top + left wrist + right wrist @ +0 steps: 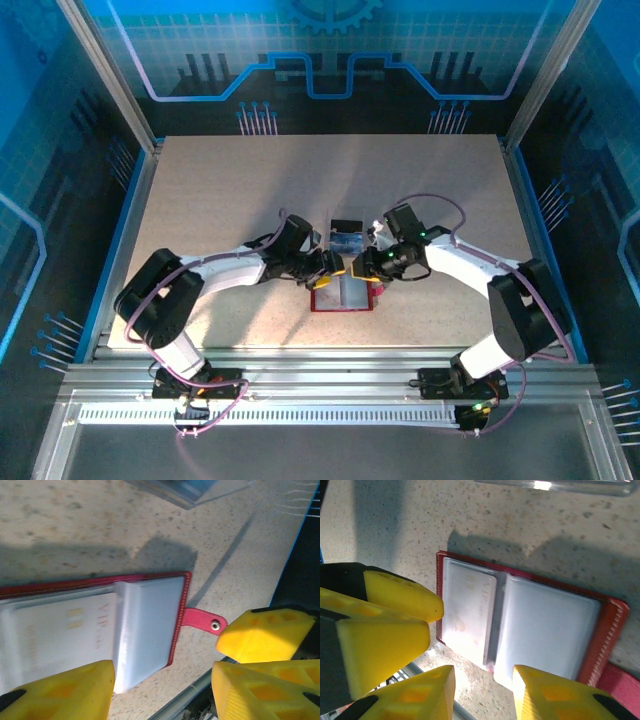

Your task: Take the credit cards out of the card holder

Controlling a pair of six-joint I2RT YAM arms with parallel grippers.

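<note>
Top external view: the card holder [343, 297] lies open and flat on the table [220, 200], a little toward 6 o'clock from the centre, its red border framing greyish pockets. From my remote station, the left wrist view shows a pale card [65, 630] with faint "VIP" lettering sitting in the half at 9 o'clock of the fold. The other half looks plain grey. A red tab [202, 621] with a metal snap juts toward 3 o'clock from the holder's edge and rests on the table.

The left gripper [164, 685] stands at the holder's 10 o'clock corner with its yellow fingers moderately wide. It is pinching nothing I can see, and I cannot tell whether a finger touches the pocket. The right gripper [484, 680] hovers at the holder's 12 o'clock edge near the fold, with a narrower gap and nothing between its fingers.

From above, the two arms meet over the holder, the left at 10 o'clock and the right at 2 o'clock. At 12 o'clock, near the holder but apart from it, lies a bluish flat object [347, 240], too blurred for me to identify.
</note>
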